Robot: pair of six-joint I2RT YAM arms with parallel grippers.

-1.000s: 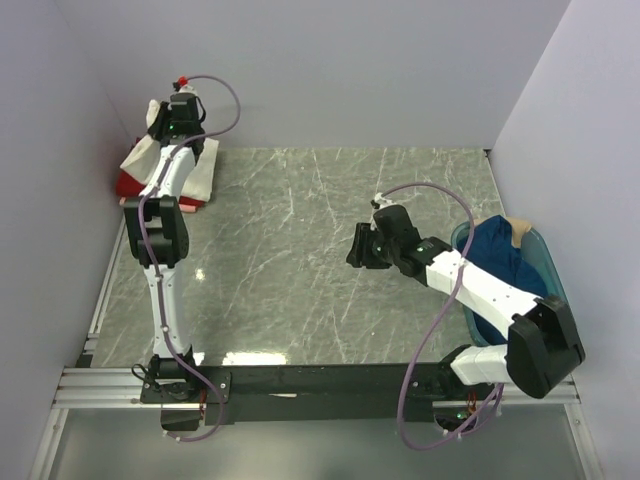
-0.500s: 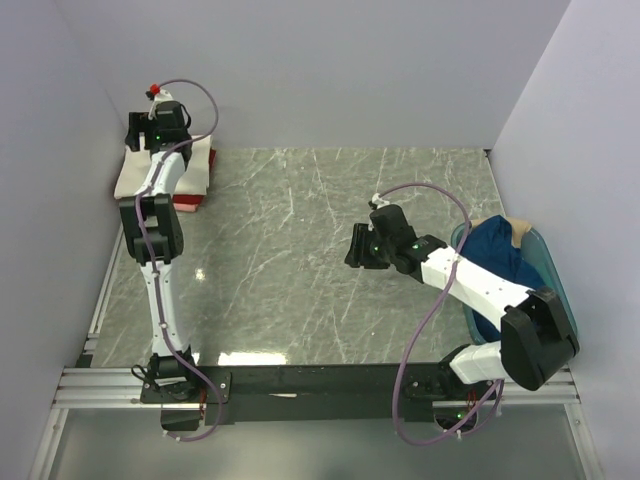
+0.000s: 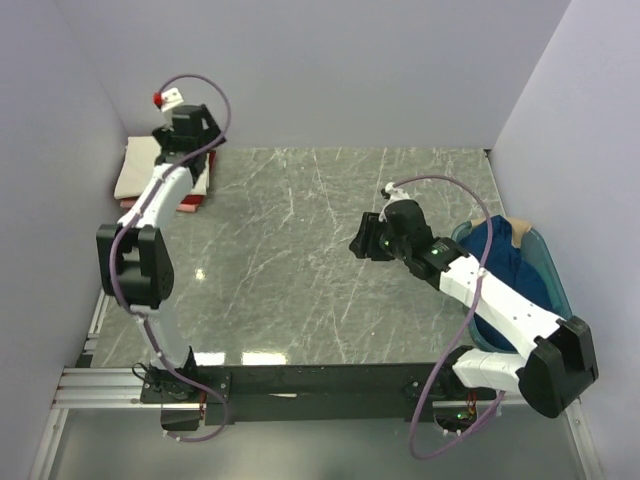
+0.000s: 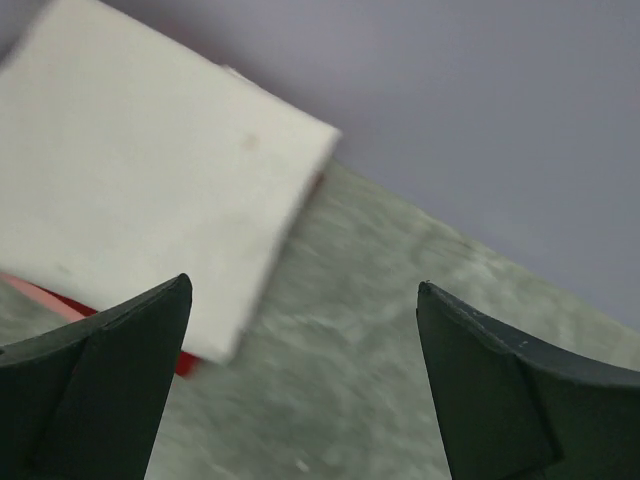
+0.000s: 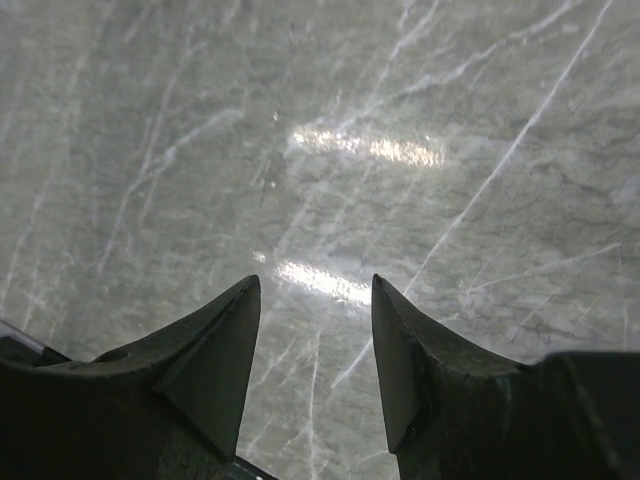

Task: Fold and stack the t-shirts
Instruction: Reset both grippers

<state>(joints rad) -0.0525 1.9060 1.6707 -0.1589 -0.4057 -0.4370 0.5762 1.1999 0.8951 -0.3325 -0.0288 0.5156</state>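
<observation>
- Three t-shirts make a stack in the far left corner of the tabletop (image 3: 300,230). The cream-white shirt (image 3: 138,168) lies flat and folded on the red shirt (image 3: 188,203), whose edge peeps out beneath.
- A second ago the cream one was bunched up under the left hand (image 3: 192,130). That hand has since let go and lifted clear, and it now stands wide and empty just beside the stack.
- The third shirt therefore looks placed, and the stack seems about half built.
- The dark blue shirt (image 3: 505,265) lies unfolded in the teal basket (image 3: 548,262) at the right edge and is probably next.
- The right hand (image 3: 360,243) hovers over mid-tabletop, barely shifted, its jaws partly apart with nothing between them.
</observation>
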